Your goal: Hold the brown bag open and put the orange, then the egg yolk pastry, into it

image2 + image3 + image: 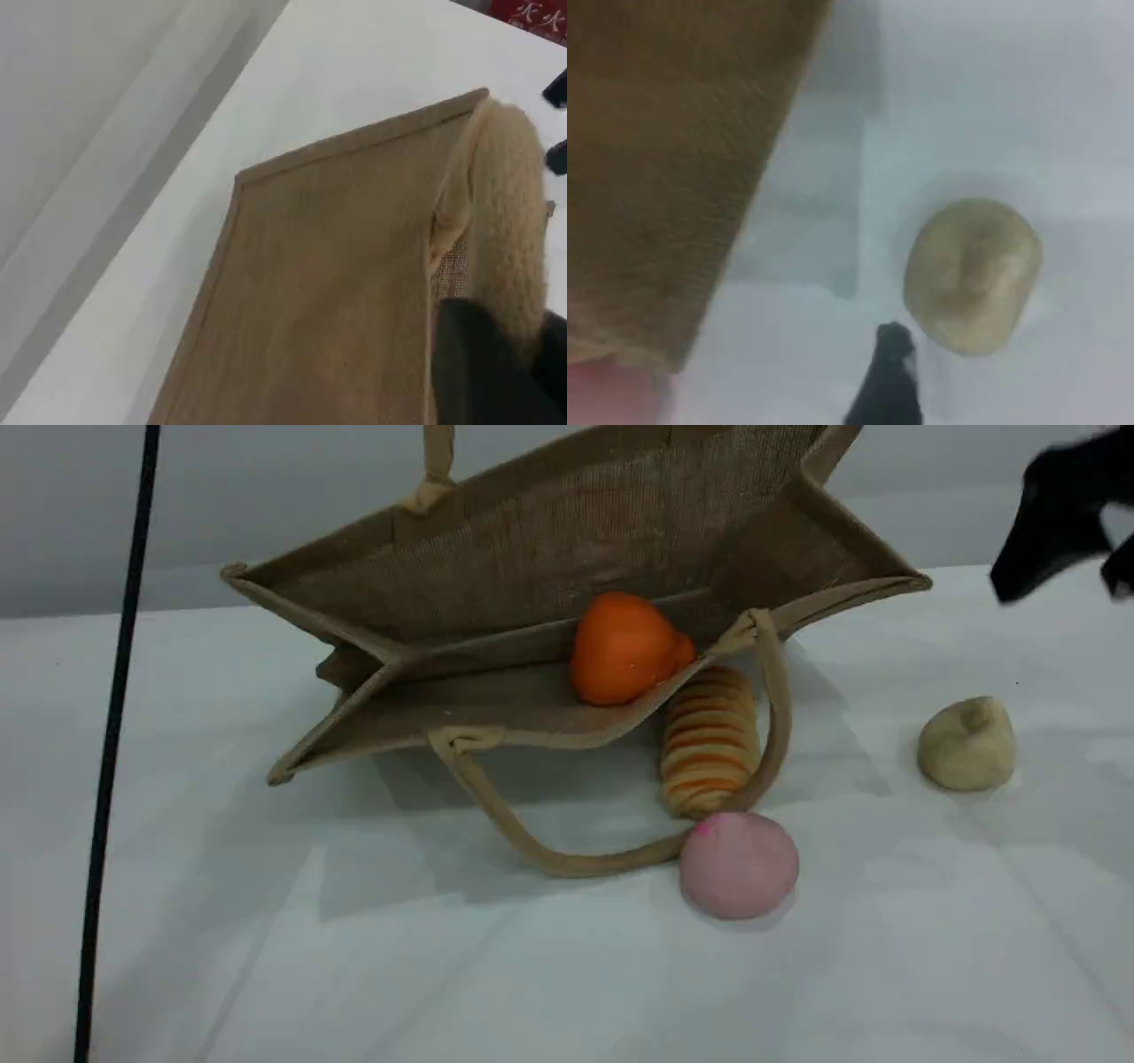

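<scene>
1. Scene view: the right pincer hangs blurred at the top right edge. Its two dark fingers stand apart with nothing between them.
2. The egg yolk pastry sits on the white table, below this pincer and slightly to its left, clear of it. In the right wrist view it lies just up and right of the one visible fingertip; through the blur they seem not to touch.
3. The brown bag lies on its side well to the left of the right pincer. Its mouth gapes toward the camera and its upper wall is lifted.
4. The orange rests inside the bag on the lower wall, far from the right pincer.
5. The left pincer shows only in the left wrist view. Its dark tip is closed on the bag's fuzzy upper handle, with the bag's wall spreading to its left.
6. The lower handle lies slack on the table, looped around a striped bread roll. A pink bun sits against that loop, below and left of the right pincer.
</scene>
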